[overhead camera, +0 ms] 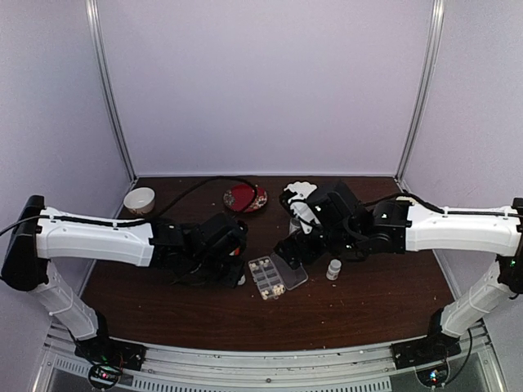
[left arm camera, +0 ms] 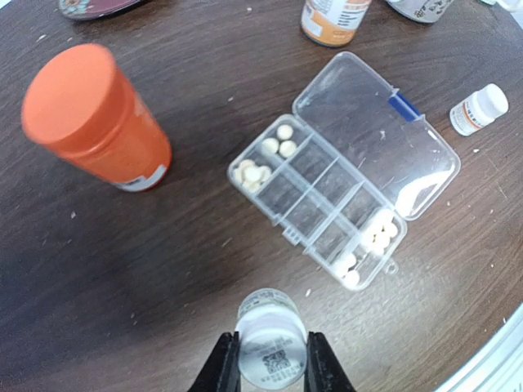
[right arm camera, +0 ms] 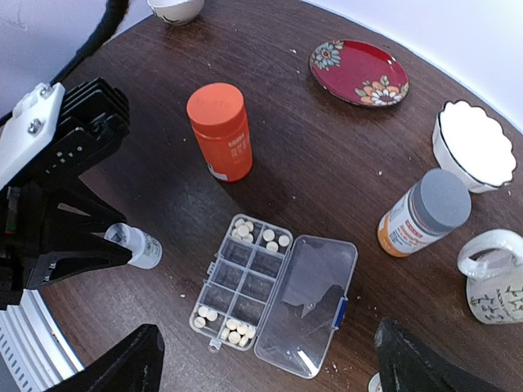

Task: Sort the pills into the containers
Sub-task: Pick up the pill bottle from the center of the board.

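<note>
Currently your left gripper point(left arm camera: 271, 363) clamps a small white bottle point(left arm camera: 270, 325), right gripper point(right arm camera: 267, 339) agape; next, likely, carry it over the pill box point(left arm camera: 323, 175).

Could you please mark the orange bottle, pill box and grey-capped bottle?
orange bottle point(right arm camera: 225, 139): right wrist view, body.
pill box point(left arm camera: 372, 135): left wrist view, open lid.
grey-capped bottle point(right arm camera: 435, 204): right wrist view, cap.

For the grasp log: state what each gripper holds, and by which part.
Left gripper clamps the small white bottle across its white cap, one finger on each side. Right gripper is open, holding nothing.
</note>
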Tool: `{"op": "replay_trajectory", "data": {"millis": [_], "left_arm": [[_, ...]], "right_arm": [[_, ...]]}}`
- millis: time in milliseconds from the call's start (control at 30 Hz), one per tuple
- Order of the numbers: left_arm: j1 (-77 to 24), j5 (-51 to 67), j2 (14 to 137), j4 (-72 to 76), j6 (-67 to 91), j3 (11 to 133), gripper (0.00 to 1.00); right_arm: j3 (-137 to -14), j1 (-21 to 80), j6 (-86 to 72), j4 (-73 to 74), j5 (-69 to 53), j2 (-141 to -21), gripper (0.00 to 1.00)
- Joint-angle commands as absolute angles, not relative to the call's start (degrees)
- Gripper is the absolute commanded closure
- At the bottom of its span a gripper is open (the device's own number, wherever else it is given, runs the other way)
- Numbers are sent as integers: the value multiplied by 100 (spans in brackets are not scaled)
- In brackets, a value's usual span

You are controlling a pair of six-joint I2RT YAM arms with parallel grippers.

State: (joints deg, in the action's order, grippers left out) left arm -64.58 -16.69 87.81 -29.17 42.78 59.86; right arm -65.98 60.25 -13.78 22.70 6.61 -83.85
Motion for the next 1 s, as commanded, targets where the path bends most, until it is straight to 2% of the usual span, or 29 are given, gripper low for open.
{"op": "replay_trajectory", "data": {"millis": [0,200,267,400,467,767,967], "left_arm": [[-6547,-1670,9320,-2719,4098,6426,82],[-6608,-1558,9898,-2519,4081,6652,81],[-6618,-1539,9962,-2487,4095,6655,76],[-6618,-1458,9954,-2356,4105,6581,47],[-6626,-1455,9926,-2330,4120,6558,40],[-6619,-1582,9542,-2223,4251,6276,33],[-6423,-1925,8135,-1255,4648,4834,33]], "right_arm": [[-5986,6049,-1754,2173,907,-7876,7],[-5217,6047,-1949,1996,1009,-7314,7],[-5102,6043,-1995,1999,1007,-7226,7],[-4957,6047,-2039,1929,941,-7131,7],[-4948,6053,-2047,1924,875,-7151,7],[-4820,6056,-2073,1685,463,-7173,14],[-5042,6192,-2147,1729,429,-7638,18]]}}
